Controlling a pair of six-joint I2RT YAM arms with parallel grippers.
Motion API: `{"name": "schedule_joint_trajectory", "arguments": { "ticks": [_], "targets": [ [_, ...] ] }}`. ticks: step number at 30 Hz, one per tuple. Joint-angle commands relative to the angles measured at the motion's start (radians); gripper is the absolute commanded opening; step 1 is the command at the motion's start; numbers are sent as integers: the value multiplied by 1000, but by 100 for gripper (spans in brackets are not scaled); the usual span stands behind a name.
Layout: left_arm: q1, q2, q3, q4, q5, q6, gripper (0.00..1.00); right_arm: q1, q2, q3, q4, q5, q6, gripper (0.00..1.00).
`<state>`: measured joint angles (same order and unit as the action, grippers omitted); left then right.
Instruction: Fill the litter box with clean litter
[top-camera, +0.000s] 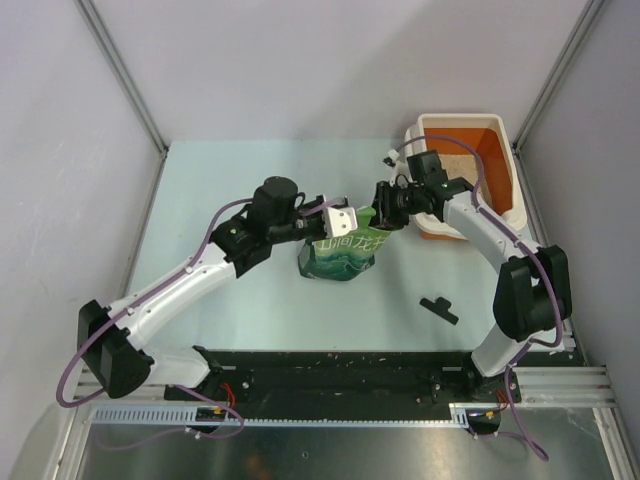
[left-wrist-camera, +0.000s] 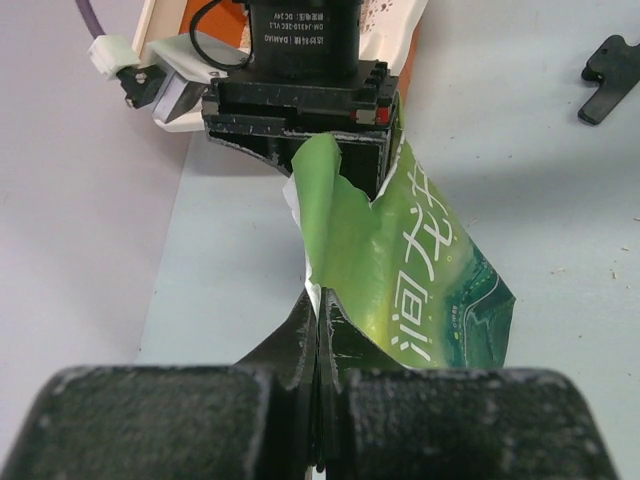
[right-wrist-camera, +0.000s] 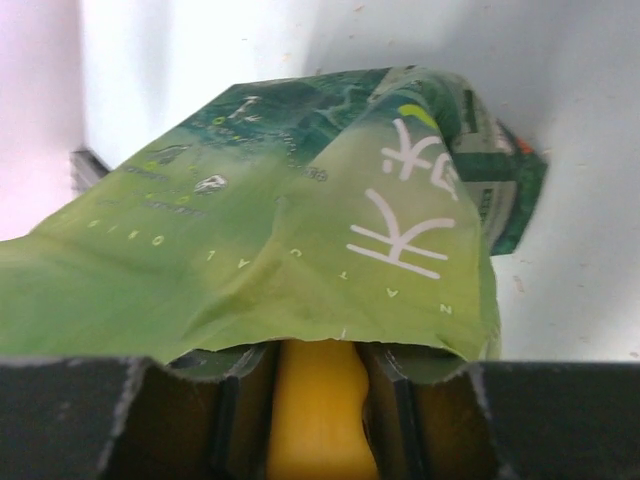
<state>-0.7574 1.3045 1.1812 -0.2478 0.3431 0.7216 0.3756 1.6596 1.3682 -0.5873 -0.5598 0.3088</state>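
Note:
The litter box (top-camera: 455, 119), orange with a wide white rim, stands at the far right; pale litter (top-camera: 458, 160) lies on its floor. A green printed bag (top-camera: 340, 258) stands upright at mid-table. My left gripper (top-camera: 345, 220) is shut on the bag's top edge, as the left wrist view (left-wrist-camera: 320, 325) shows with the bag (left-wrist-camera: 420, 270). My right gripper (top-camera: 380, 210) is at the bag's mouth from the right, shut on a yellow scoop handle (right-wrist-camera: 318, 410) that goes in under the bag's flap (right-wrist-camera: 280, 250). The scoop's bowl is hidden.
A small black clip (top-camera: 439, 309) lies on the table to the right of the bag, near the right arm's base; it also shows in the left wrist view (left-wrist-camera: 608, 70). Grey walls enclose the table on three sides.

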Motion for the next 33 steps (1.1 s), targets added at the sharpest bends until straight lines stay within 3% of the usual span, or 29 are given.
{"name": "schedule_joint_trajectory", "arguments": {
  "ticks": [1,8,15,33],
  "targets": [
    [-13,-27,41,41,-27,-16,0,-52,-12,-38,143,-297,148,0],
    [-25,-42,34,7,-118,39,0,-220,0,-162,519,-528,484,0],
    [-28,-44,17,-1,-180,41,0,-349,-43,-195,675,-670,543,0],
    [-26,-36,26,1,-159,48,0,-581,-81,-210,206,-859,199,0]
  ]
}}
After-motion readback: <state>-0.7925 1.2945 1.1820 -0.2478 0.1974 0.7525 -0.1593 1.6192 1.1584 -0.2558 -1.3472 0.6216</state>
